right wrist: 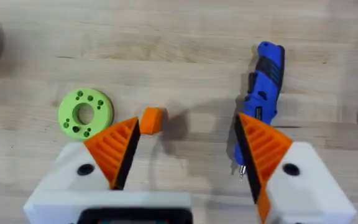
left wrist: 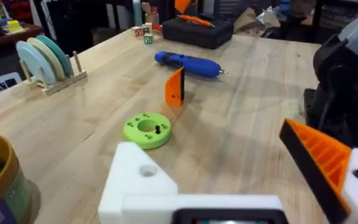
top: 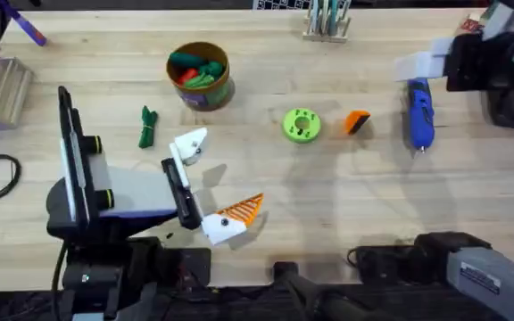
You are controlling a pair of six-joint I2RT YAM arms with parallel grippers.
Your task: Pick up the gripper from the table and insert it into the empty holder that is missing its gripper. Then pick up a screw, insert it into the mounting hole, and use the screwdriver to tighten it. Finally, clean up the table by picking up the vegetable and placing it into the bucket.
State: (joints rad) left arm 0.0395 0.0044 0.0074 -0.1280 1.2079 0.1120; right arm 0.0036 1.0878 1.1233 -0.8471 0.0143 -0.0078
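the gripper stands on the table between the green disc and the screwdriver, close ahead of the right gripper, spread and empty. it seems tilted upright. the left gripper's bare holder waits well apart.

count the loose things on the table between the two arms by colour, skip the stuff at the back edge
Orange: 1, the small orange wedge-shaped plastic finger.
Blue: 1, the blue pen-shaped electric screwdriver.
Green: 2, the round lime-green disc with holes and the slender dark-green toy vegetable.
Tan-brown: 1, the short round tan-rimmed bucket.
Total: 5
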